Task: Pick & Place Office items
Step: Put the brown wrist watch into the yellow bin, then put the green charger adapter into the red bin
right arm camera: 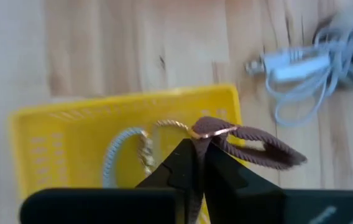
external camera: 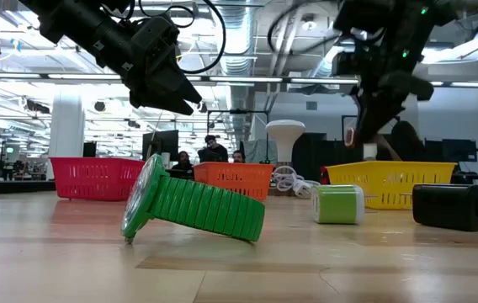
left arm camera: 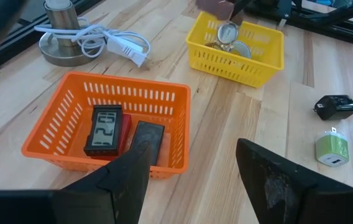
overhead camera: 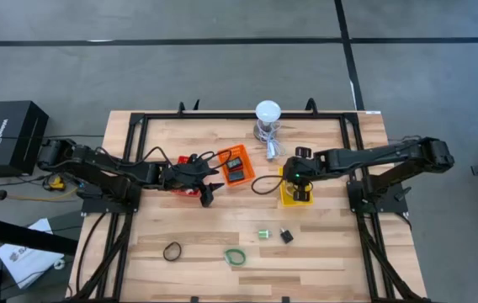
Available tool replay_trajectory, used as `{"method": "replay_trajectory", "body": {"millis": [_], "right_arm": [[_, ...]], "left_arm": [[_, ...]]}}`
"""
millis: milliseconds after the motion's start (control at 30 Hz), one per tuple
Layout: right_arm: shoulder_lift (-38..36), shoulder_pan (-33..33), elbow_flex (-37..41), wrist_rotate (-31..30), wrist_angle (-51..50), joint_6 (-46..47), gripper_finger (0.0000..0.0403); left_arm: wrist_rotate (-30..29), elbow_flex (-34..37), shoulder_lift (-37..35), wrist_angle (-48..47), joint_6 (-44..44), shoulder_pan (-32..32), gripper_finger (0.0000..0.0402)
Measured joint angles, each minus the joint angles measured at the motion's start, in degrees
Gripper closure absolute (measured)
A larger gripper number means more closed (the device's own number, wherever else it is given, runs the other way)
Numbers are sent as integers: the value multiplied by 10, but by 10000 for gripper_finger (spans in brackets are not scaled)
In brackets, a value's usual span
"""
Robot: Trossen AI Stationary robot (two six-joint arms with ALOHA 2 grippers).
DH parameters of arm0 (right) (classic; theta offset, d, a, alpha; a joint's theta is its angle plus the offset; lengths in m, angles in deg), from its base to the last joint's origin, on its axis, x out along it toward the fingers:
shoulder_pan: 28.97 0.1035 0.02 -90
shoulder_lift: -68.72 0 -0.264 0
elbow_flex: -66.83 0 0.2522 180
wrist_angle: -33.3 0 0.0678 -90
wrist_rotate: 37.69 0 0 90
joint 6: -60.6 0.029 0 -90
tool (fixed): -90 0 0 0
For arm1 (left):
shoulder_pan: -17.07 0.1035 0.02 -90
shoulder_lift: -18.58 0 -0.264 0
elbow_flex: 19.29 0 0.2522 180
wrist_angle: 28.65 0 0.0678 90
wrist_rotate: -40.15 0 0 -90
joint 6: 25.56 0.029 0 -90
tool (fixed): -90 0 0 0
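My right gripper (overhead camera: 297, 178) hangs over the yellow basket (right arm camera: 71, 118), shut on a brown strap (right arm camera: 254, 144) that carries a thin gold loop. Gold and silver chains (right arm camera: 140, 140) lie in that basket. My left gripper (left arm camera: 192, 152) stands open in the air beside the orange basket (left arm camera: 71, 99), which holds a small black clock (left arm camera: 105, 129) and a black block (left arm camera: 146, 140). On the bare wood lie a green band (overhead camera: 236, 257), a black band ring (overhead camera: 172, 251), a green plug block (overhead camera: 264, 234) and a black block (overhead camera: 286, 236). My right gripper pinches the brown strap between its two fingertips, at the gold loop (right arm camera: 210, 132). The fingers (right arm camera: 179, 163) come from above, slanting down. The strap sticks out sideways from the tips as a slack loop, clear of the yellow basket's rim.
A red basket (overhead camera: 190, 172) sits under my left arm. The white-domed lamp (overhead camera: 267, 114) stands at the far edge, its white cable (left arm camera: 111, 40) coiled between it and the baskets. A black frame (overhead camera: 138, 126) runs along the table's sides.
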Motion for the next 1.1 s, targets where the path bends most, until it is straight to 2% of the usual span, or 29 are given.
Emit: {"method": "replay_trajectory", "body": {"millis": [400, 667, 900, 1100], "right_arm": [[53, -6, -17, 3, 0, 19, 326], [54, -6, -80, 65, -52, 26, 294], [46, 3, -130, 80, -92, 85, 289], [12, 53, -131, 81, -98, 94, 290]], "left_arm": [[0, 0, 0, 2, 0, 0, 169], [0, 0, 0, 3, 0, 0, 169], [0, 0, 0, 4, -2, 0, 169], [0, 0, 0, 4, -2, 0, 169]]}}
